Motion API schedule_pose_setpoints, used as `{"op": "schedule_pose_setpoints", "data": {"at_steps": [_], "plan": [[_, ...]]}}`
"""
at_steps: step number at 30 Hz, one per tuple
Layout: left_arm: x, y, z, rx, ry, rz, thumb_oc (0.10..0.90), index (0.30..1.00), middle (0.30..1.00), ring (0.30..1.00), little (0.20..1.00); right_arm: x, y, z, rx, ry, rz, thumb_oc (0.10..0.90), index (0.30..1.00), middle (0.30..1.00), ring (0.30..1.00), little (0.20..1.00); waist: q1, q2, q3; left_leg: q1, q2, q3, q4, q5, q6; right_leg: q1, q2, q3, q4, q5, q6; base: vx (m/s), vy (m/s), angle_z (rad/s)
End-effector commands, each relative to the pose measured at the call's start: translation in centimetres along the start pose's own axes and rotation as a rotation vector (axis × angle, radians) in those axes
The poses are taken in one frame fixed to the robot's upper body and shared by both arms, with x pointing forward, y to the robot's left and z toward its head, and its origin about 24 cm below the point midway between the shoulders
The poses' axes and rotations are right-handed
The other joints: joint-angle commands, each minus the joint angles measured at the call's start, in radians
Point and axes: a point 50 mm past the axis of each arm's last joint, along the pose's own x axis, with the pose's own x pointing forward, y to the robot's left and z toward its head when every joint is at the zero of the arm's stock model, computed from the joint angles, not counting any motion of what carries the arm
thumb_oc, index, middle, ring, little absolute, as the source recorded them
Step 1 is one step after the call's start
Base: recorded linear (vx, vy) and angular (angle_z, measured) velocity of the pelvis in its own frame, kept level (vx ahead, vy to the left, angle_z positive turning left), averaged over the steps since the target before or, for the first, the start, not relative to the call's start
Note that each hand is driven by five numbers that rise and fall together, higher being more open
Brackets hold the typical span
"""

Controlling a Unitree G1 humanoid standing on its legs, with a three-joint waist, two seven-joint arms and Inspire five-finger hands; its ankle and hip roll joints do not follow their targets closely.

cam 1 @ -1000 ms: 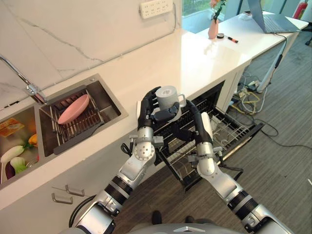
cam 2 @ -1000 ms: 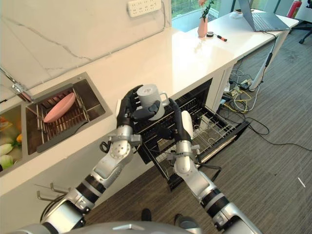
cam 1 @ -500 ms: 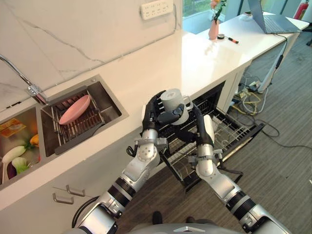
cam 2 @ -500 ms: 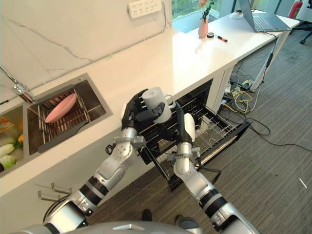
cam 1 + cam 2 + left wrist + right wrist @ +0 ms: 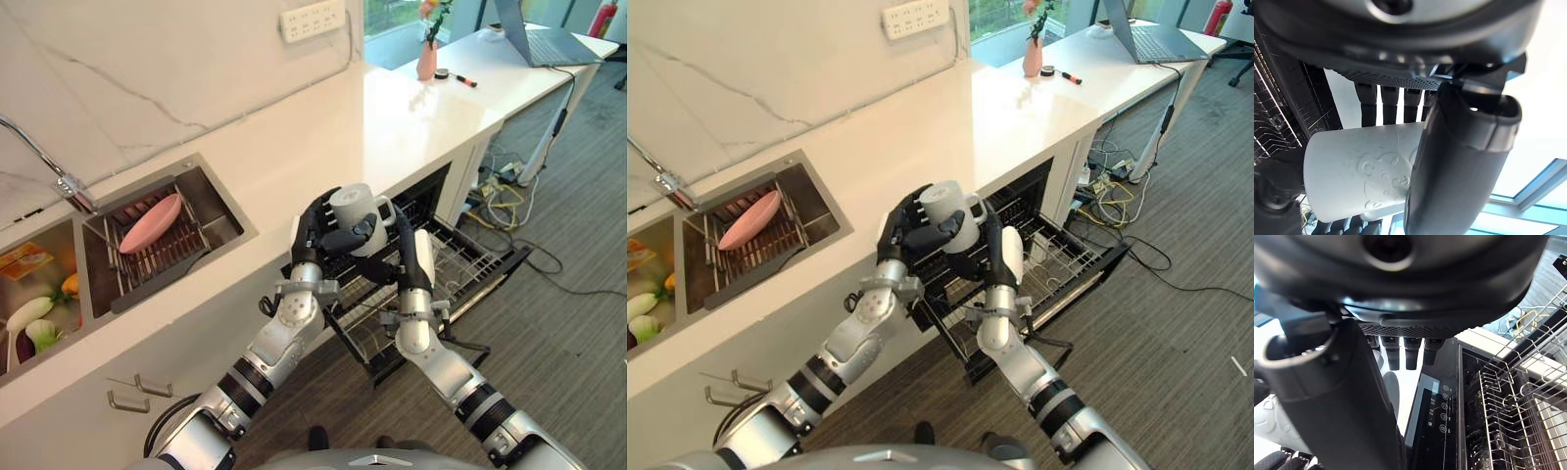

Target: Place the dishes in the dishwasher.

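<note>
A grey mug is held upside down in my left hand, fingers and thumb curled round its side, above the front edge of the counter and the open dishwasher. The left wrist view shows the mug behind the thumb. My right hand stands just right of the mug, fingers straight and reaching up beside it, over the pulled-out wire rack. That rack lies past the right hand's fingers. A pink dish rests on a drainer in the sink.
The sink's left basin holds vegetables, with a faucet behind it. A pink vase and a laptop stand on the far counter. Cables lie on the floor beside the dishwasher.
Both hands and the mug have shifted a little to the right, toward the dishwasher rack. The left hand's hold on the mug is unchanged.
</note>
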Motion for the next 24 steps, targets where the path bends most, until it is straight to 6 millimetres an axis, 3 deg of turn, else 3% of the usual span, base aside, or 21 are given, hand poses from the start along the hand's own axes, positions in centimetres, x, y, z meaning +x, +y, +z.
{"op": "schedule_pose_setpoints", "data": {"at_steps": [1, 12, 13, 14, 16, 17, 18, 24], "plan": [[0.9, -5.4, 4.8, -0.078, -0.22, -0.221, 0.4, 0.3, 0.3, 0.3, 0.3, 1.4, 0.6, 8.2, 0.217, -0.343, -0.058, 0.8, 0.9, 0.9, 0.9, 0.9, 0.0, -0.088, -0.014, 0.115, -0.021, 0.033, 0.012, -0.161, 0.002, 0.053, -0.152, 0.026, -0.173, 0.114, 0.157, -0.02, 0.017, -0.19], [0.3, -6.7, 3.3, -0.132, -0.124, -0.297, 0.4, 0.3, 0.3, 0.3, 0.3, 1.4, 2.2, 7.0, 0.335, -0.196, 0.045, 0.8, 0.9, 0.9, 0.9, 0.9, -0.009, -0.083, -0.017, 0.11, -0.032, 0.063, 0.019, -0.167, 0.011, 0.03, -0.158, 0.064, -0.167, 0.129, 0.162, -0.02, 0.015, -0.18], [0.3, -6.8, 3.1, -0.146, -0.105, -0.307, 0.4, 0.3, 0.3, 0.3, 0.3, 1.5, 2.5, 6.9, 0.347, -0.18, 0.057, 0.758, 0.836, 0.836, 0.836, 0.836, -0.006, -0.084, -0.015, 0.111, -0.033, 0.06, 0.017, -0.166, 0.01, 0.033, -0.158, 0.064, -0.167, 0.129, 0.16, 0.0, 0.0, 0.0], [0.2, -6.9, 2.9, -0.153, -0.093, -0.311, 0.4, 0.3, 0.3, 0.3, 0.3, 1.5, 2.6, 6.9, 0.347, -0.176, 0.062, 0.585, 0.578, 0.578, 0.578, 0.578, -0.005, -0.084, -0.015, 0.112, -0.033, 0.058, 0.016, -0.166, 0.01, 0.035, -0.158, 0.061, -0.167, 0.129, 0.159, 0.0, 0.0, 0.0], [0.2, -6.9, 2.9, -0.153, -0.093, -0.311, 0.4, 0.3, 0.3, 0.3, 0.3, 1.5, 2.6, 6.9, 0.347, -0.176, 0.062, 0.585, 0.578, 0.578, 0.578, 0.578, -0.005, -0.084, -0.015, 0.112, -0.033, 0.058, 0.016, -0.166, 0.01, 0.035, -0.158, 0.061, -0.167, 0.129, 0.159, 0.0, 0.0, 0.03], [0.2, -6.9, 2.9, -0.153, -0.093, -0.311, 0.4, 0.3, 0.3, 0.3, 0.3, 1.5, 2.6, 6.9, 0.347, -0.176, 0.062, 0.54, 0.509, 0.509, 0.509, 0.509, -0.005, -0.084, -0.014, 0.112, -0.033, 0.057, 0.016, -0.166, 0.01, 0.035, -0.158, 0.061, -0.167, 0.129, 0.159, 0.0, -0.028, 0.08], [0.0, -7.1, 2.6, -0.169, -0.067, -0.323, 0.4, 0.3, 0.3, 0.3, 0.3, 1.6, 2.8, 7.0, 0.34, -0.179, 0.062, 0.4, 0.3, 0.3, 0.3, 0.3, -0.001, -0.084, -0.013, 0.112, -0.033, 0.051, 0.016, -0.165, 0.007, 0.039, -0.158, 0.053, -0.169, 0.128, 0.158, 0.0, -0.028, 0.08], [-0.3, -7.6, 2.5, -0.178, -0.052, -0.34, 0.4, 0.3, 0.3, 0.3, 0.3, 2.0, 2.6, 8.1, 0.298, -0.236, -0.006, 0.4, 0.3, 0.3, 0.3, 0.3, 0.003, -0.077, -0.007, 0.109, -0.03, 0.039, 0.016, -0.16, 0.003, 0.041, -0.156, 0.038, -0.174, 0.123, 0.157, 0.0, -0.036, 0.1]]}}
